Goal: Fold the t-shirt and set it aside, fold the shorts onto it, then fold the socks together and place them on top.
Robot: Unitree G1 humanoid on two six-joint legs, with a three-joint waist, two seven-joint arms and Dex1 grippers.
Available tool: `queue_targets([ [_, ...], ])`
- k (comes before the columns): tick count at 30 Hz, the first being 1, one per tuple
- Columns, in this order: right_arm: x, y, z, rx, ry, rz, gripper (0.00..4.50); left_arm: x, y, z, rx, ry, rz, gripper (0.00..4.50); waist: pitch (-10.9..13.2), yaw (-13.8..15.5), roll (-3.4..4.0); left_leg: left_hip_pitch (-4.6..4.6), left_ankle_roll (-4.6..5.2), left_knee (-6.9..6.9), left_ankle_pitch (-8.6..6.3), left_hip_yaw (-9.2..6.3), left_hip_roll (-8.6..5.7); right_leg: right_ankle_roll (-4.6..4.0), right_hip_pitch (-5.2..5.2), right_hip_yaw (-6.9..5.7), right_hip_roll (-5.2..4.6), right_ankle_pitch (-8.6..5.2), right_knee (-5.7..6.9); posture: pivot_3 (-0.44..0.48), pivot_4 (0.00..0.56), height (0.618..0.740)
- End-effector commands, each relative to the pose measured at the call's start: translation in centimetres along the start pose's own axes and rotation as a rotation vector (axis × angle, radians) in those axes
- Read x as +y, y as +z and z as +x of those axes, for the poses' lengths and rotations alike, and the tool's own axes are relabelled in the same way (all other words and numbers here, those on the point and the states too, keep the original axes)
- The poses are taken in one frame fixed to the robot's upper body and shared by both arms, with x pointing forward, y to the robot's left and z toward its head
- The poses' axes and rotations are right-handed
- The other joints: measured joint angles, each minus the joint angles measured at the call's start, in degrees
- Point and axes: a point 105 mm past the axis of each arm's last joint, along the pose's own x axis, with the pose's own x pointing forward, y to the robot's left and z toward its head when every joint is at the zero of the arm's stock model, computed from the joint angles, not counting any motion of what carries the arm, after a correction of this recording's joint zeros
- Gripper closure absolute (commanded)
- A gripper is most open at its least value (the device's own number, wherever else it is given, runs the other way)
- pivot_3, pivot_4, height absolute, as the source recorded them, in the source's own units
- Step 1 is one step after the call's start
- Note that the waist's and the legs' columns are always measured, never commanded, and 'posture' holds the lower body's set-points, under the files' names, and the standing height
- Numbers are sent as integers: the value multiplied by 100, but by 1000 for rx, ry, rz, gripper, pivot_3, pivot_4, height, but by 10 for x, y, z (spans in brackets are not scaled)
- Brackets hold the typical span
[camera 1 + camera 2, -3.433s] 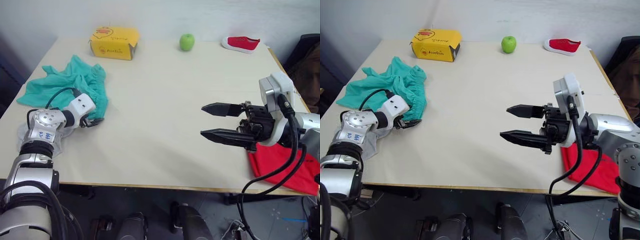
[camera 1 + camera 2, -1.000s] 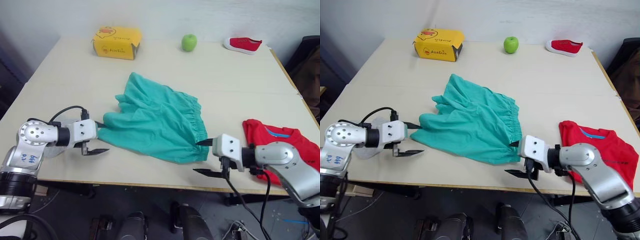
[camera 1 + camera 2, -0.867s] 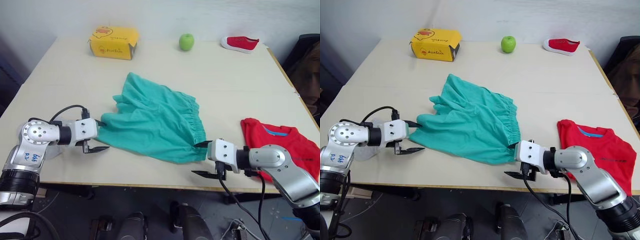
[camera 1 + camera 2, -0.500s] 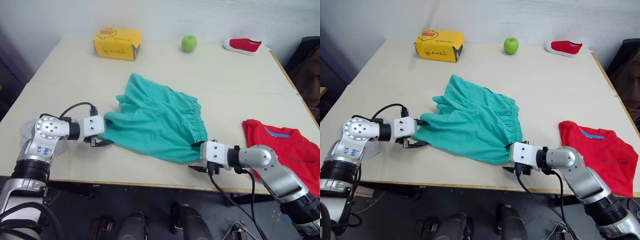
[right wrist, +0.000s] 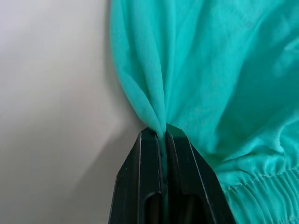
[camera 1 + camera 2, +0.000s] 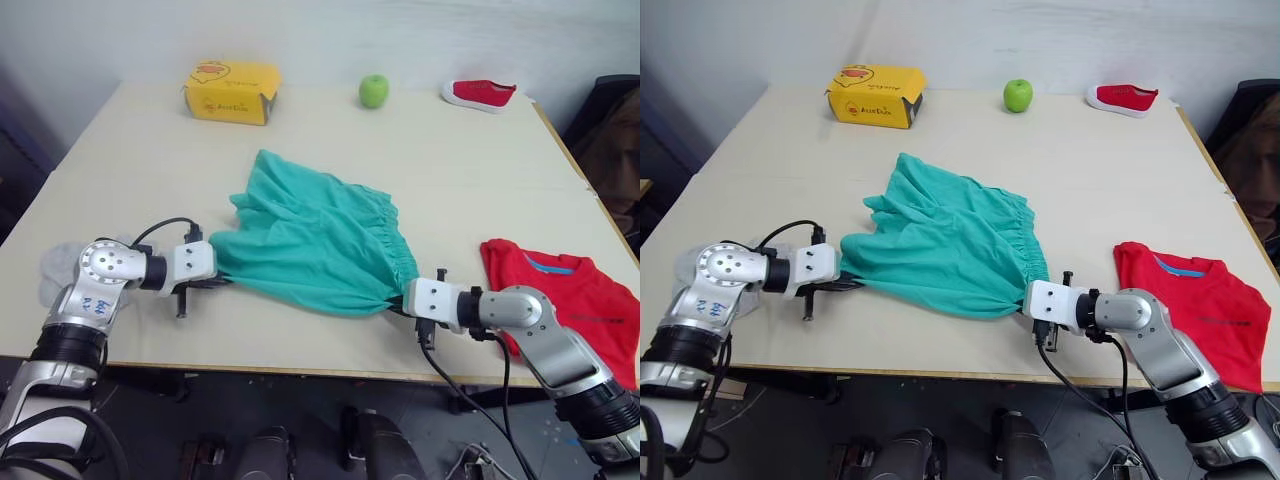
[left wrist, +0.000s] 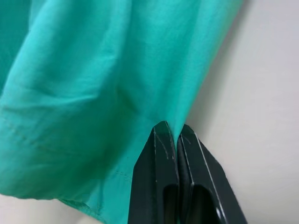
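The table, a broad, flat, pale-beige matte surface, is shown during the second step of the task, the folding of the shorts. The shorts, of thin, limp teal-green cloth with a gathered, puckered waistband, are spread near the middle of the table toward its front edge. The t-shirt, of bright red soft fabric with a blue inner neck band, is seen already folded and set aside at the front right corner, well apart from the shorts. The left gripper is closed on the left near corner of the shorts, a fold of cloth being pinched between its black fingers; the right gripper is likewise clamped on a bunched pleat at the right near corner, by the waistband. The next move is judged to call for both corners to be lifted together and carried over the far edge. The socks, light grey, are partly visible beside the left arm. A yellow carton, a green apple and a small red shoe are ranged along the far edge.
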Motion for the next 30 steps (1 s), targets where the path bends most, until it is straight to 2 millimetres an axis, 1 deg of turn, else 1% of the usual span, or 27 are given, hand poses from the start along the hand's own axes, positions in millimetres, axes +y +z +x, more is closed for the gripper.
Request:
queue_targets([
  [1, 4, 17, -20, -76, 80, -10, 4500, -36, 4, -22, 12, -211, -96, 4481, 2, -80, 3, 0, -5, -1, -2, 0, 2, -4, 0, -1, 0, -6, -1, 0, 150, 740],
  [2, 7, 18, -23, -86, 101, -4, 4500, -43, 5, -26, 18, -246, -116, 4481, 2, -102, 3, -2, -12, -3, -6, 0, 6, -6, -3, -1, 2, -12, -4, 0, 150, 740],
  [5, 18, 24, -34, -122, 175, 59, 4500, -73, 13, -48, 42, -388, -202, 4481, 5, -124, 6, 1, -18, -7, -14, -1, 12, -14, -4, -2, 6, -25, -2, 0, 150, 740],
  [10, 30, 27, -43, -139, 240, 115, 4500, -102, 20, -65, 83, -500, -257, 4481, 8, -79, 10, 11, -6, -3, -30, -8, 12, -26, -1, -2, 2, -39, -8, 0, 150, 740],
  [12, 40, 31, -50, -166, 305, 175, 4500, -117, 31, -76, 77, -577, -302, 4481, 10, -77, 13, 12, -9, -4, -32, -10, 12, -31, -2, -2, 2, -42, -5, 0, 150, 740],
  [14, 49, 39, -57, -200, 367, 250, 4500, -128, 47, -84, 41, -647, -352, 4481, 12, -75, 15, 14, -15, -7, -34, -16, 15, -40, -3, -7, 2, -47, -1, 0, 150, 740],
  [16, 58, 47, -65, -225, 441, 317, 4500, -135, 62, -91, 7, -715, -410, 4481, 15, -73, 19, 10, -18, -6, -35, -18, 16, -43, -6, -9, 2, -50, 2, 0, 150, 740],
  [18, 64, 53, -71, -241, 491, 364, 4500, -138, 74, -97, -19, -753, -436, 4481, 17, -75, 23, 13, -20, -6, -35, -20, 15, -44, -3, -10, 2, -51, 0, 0, 150, 740],
  [20, 63, 59, -75, -265, 505, 409, 4500, -130, 82, -101, -52, -731, -429, 4481, 21, -76, 30, 16, -22, -6, -34, -20, 15, -44, -1, -11, 2, -52, 1, 0, 150, 740],
  [23, 54, 61, -74, -284, 468, 483, 4500, -111, 87, -105, -98, -658, -406, 4481, 23, -75, 33, 14, -27, -5, -33, -22, 16, -44, -2, -16, 9, -53, 2, 0, 150, 740],
  [25, 39, 60, -73, -313, 421, 574, 4500, -74, 89, -102, -170, -500, -380, 4481, 26, -75, 40, 19, -29, -6, -32, -20, 12, -44, 4, -17, 15, -52, 1, 0, 150, 740],
  [27, 25, 57, -72, -330, 383, 674, 4500, -30, 94, -95, -238, -355, -343, 4481, 27, 12, 42, 21, -28, -2, -29, -19, 10, -40, 9, -16, 22, -50, 8, 0, 150, 740],
  [28, 12, 53, -68, -342, 337, 750, 4500, 2, 100, -90, -298, -252, -335, 4481, 28, 41, 38, 21, -26, 3, -26, -18, 6, -32, 16, -18, 31, -45, 8, 0, 150, 740],
  [30, -10, 44, -60, -356, 258, 869, 4500, 58, 114, -78, -365, -85, -304, 4481, 20, 117, 7, 24, -31, 14, -13, -19, -4, -24, 24, -18, 37, -40, 20, 0, 150, 740],
])
